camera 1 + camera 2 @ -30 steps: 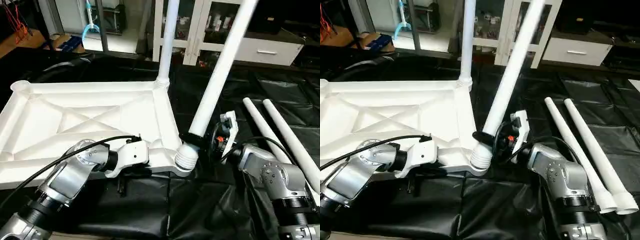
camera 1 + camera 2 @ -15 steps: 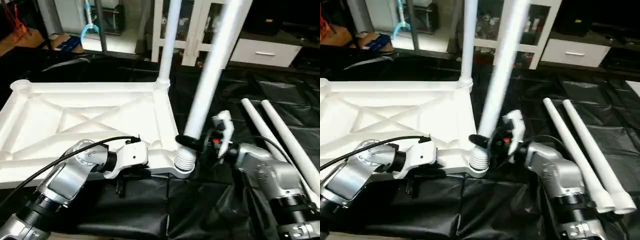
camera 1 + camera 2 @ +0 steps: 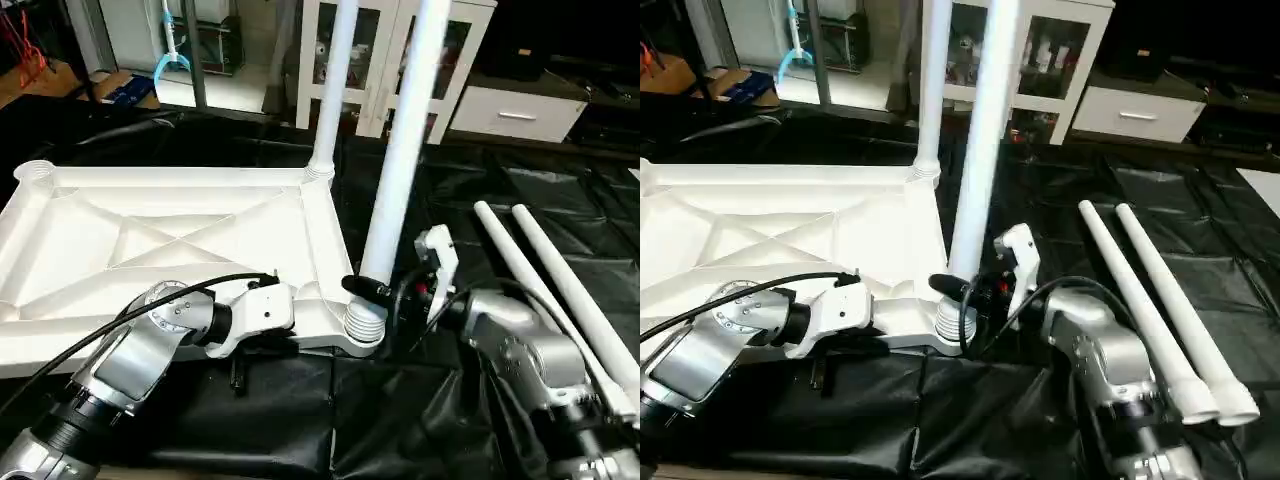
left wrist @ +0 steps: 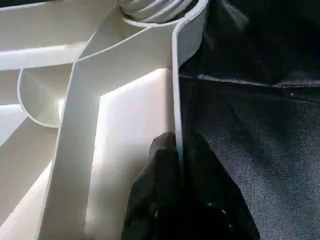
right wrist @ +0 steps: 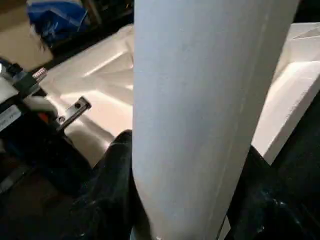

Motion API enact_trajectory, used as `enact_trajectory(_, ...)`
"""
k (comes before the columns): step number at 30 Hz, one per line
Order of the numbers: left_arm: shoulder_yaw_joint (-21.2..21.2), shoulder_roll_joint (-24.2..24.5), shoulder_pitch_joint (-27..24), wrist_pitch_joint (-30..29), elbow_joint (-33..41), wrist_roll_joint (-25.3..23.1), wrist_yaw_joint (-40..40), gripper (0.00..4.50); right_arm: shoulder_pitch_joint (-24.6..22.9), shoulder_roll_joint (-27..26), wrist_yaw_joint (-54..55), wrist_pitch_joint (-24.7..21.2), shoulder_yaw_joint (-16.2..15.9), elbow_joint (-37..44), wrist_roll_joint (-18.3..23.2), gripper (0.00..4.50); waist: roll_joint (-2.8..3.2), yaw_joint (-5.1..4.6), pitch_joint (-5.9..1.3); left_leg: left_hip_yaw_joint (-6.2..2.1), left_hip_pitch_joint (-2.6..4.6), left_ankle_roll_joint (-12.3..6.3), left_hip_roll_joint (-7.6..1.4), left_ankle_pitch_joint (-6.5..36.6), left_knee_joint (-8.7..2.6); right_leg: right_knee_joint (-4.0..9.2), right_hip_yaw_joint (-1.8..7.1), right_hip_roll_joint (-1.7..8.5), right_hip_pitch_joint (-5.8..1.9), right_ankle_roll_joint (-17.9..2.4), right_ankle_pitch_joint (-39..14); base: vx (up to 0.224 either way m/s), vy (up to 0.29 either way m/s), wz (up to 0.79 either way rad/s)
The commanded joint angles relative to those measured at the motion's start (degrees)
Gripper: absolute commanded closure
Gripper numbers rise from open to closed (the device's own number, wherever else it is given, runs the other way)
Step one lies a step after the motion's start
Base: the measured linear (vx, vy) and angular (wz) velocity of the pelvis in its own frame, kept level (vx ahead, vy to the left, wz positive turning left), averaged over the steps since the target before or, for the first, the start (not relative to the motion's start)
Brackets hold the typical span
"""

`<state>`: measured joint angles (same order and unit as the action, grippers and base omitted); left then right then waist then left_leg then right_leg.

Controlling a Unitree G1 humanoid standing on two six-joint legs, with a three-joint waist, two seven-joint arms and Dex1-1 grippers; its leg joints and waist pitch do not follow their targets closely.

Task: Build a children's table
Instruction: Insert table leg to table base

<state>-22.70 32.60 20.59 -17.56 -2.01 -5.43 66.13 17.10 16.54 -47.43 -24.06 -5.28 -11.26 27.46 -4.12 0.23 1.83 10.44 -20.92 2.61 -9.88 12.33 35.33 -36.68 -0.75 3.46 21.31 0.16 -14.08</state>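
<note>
Both jaws gripping the upturned children's table on the black-covered desk.

Lower left of the frame, the left jaws point(image 3: 243, 352) are pinched together on the near rim of the white tabletop point(image 3: 180, 235), which lies ribbed side up across the left half of the picture; in the left wrist view one black finger point(image 4: 159, 170) sits inside that thin rim and the other outside. At lower centre, the right jaws point(image 3: 378, 290) are clamped around the base of a white leg point(image 3: 400, 160) that stands nearly upright in the near right corner socket point(image 3: 365, 325). To the right, two loose legs point(image 3: 1150, 290) lie side by side on the black desk point(image 3: 300, 420). Further up, a second leg point(image 3: 335, 85) stands upright in the far right corner socket, with white cabinets point(image 3: 455, 50) behind.
</note>
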Motion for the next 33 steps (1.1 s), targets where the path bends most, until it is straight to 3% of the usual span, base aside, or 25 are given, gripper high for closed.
enact_trajectory(1,-1.3,-0.4,-1.4,0.2,0.9,2.0,1.3,4.44,-3.2,1.6,5.0,-0.6,2.4,-4.9,-2.9,2.63,0.56,0.01,-1.87,-1.34,0.79,0.34,-3.62,10.1,-5.34,4.80,2.25,4.22,-0.89,-12.6,-5.8,0.000,0.000,0.00)
enact_trajectory(12,-1.3,-1.0,-0.7,0.4,0.2,1.9,1.1,4.44,-10.4,-2.2,5.8,6.8,6.1,-2.7,-1.0,2.63,0.63,0.09,-1.76,-1.39,0.99,0.72,-3.76,12.7,-5.85,5.39,2.31,4.36,-0.83,-12.2,-7.5,0.000,0.000,0.00)
enact_trajectory(17,-1.3,-0.9,-0.6,0.3,0.2,1.9,1.1,4.44,-12.7,-2.6,5.4,10.0,6.0,-2.1,-1.3,2.63,0.51,0.19,-1.79,-1.39,1.00,0.46,-3.77,12.1,-5.95,5.38,2.27,4.30,-0.91,-12.0,-6.8,0.000,0.000,0.00)
enact_trajectory(21,-1.3,-0.9,-0.6,0.4,0.3,1.8,0.9,4.44,-14.0,-1.4,4.7,15.0,4.0,-1.2,-5.2,2.63,0.58,0.33,-1.82,-1.29,1.01,0.01,-3.74,10.7,-5.91,5.26,2.24,4.24,-0.95,-12.2,-4.9,0.000,0.000,0.00)
enact_trajectory(25,-1.4,-0.8,-0.5,0.5,0.2,1.7,0.9,4.44,-14.6,-0.4,4.2,18.3,2.2,-1.0,-8.3,2.63,0.60,0.32,-1.68,-1.36,1.04,0.28,-3.82,12.4,-6.10,5.48,2.29,4.29,-0.88,-11.8,-7.2,0.000,0.000,0.00)
enact_trajectory(33,-1.5,-0.9,-0.3,0.6,-0.2,1.4,0.9,4.44,-15.6,0.8,2.6,21.7,-0.4,-1.3,-10.7,2.63,0.61,0.10,-1.53,-1.49,1.01,0.62,-3.83,14.8,-6.30,5.81,2.38,4.22,-0.71,-11.0,-9.7,0.000,0.000,0.00)
